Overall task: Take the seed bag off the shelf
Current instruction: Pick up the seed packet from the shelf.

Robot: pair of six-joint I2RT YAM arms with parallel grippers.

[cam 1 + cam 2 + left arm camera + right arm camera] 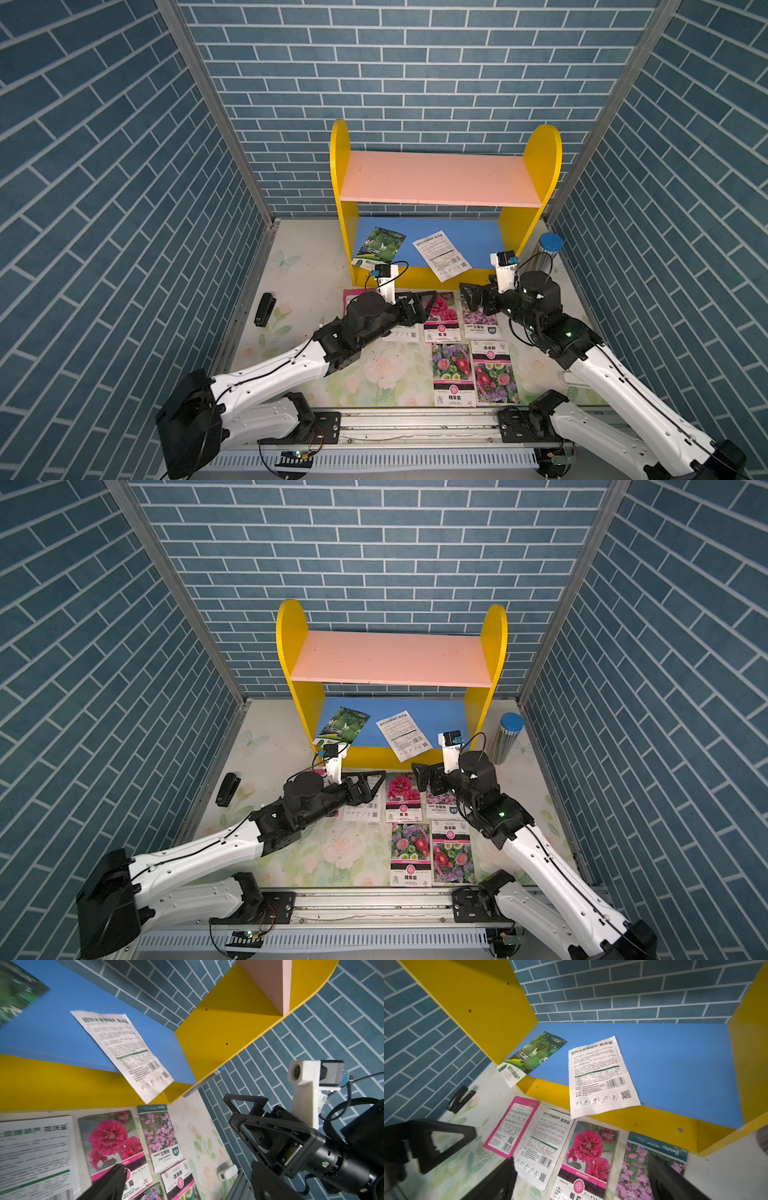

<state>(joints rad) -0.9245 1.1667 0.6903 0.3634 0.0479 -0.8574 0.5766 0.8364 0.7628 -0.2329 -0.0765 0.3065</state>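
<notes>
The shelf (540, 166) stands at the far end of the surface (299, 291), against the brick-patterned back wall. Its pink upper board (440, 178) is bare. Two seed bags lie flat on the blue lower board (478, 237). The green seed bag (379, 246) is at the left end beside the yellow side panel, and its near corner hangs over the front edge. The white seed bag (441, 257) lies printed side up near the middle, tilted, with its near end also past the front edge.

The left pincer (430, 305) hovers just near of the shelf front, jaws wide and holding nothing, pointing right. The right pincer (471, 299) faces it from the right, equally wide and empty. The two are close but apart.

Below them more bags lie in rows on the surface, among them a hollyhock bag (441, 313). A black stapler (264, 309) lies far left, and a steel bottle (547, 251) stands right of the shelf.
</notes>
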